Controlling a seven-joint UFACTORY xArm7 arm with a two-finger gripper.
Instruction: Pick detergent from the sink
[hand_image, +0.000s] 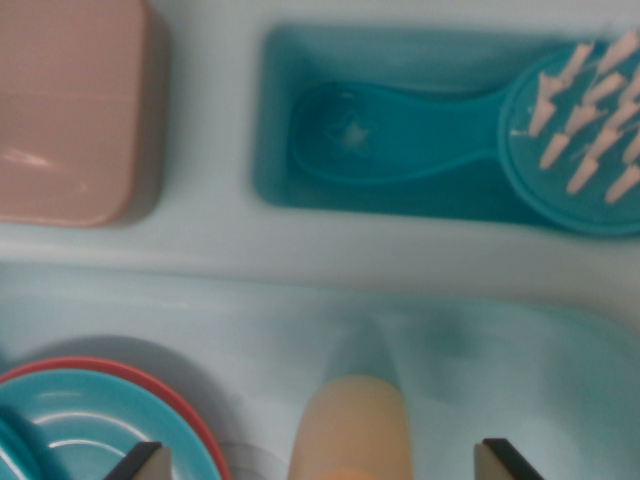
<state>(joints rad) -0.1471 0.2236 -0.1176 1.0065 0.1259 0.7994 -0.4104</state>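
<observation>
Wrist view: detergent bottle (352, 425) in the sink (250, 330).
Gripper (320, 462) spread wide, fingertips flanking the bottle, not touching.

The detergent (352, 425) stands in the sink (250, 330) (plates (100, 425) to its left), brush (450, 140) beyond.
</observation>
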